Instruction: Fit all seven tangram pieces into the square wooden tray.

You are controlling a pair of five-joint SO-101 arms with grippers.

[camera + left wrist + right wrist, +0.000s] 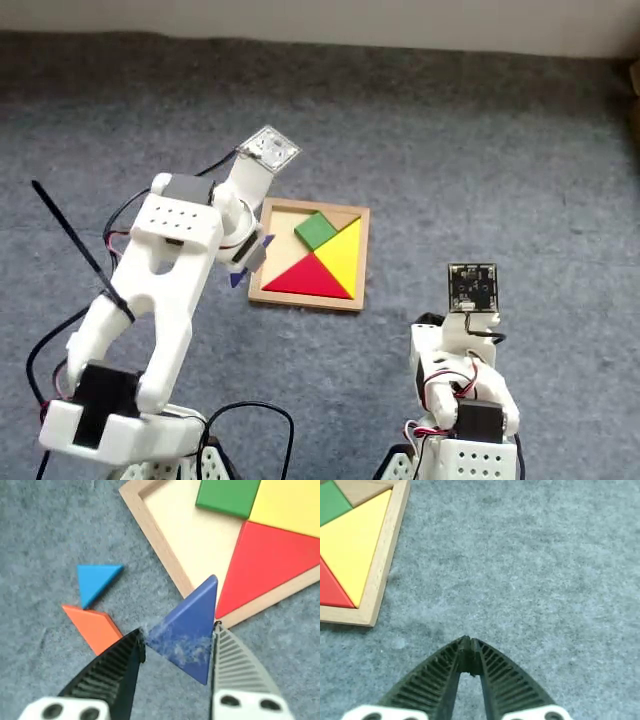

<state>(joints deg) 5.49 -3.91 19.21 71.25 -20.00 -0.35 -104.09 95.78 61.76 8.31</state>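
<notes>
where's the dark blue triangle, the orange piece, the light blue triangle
dark blue triangle (188,631), left wrist view, middle of its face
orange piece (93,627), left wrist view, its middle
light blue triangle (94,579), left wrist view, its middle

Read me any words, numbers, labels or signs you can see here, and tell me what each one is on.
None can be read.
Wooden tray: no print.
Green square, yellow triangle, red triangle, dark blue triangle: plain, no print.
Left wrist camera board, right wrist camera board: any marks too small to read.
</notes>
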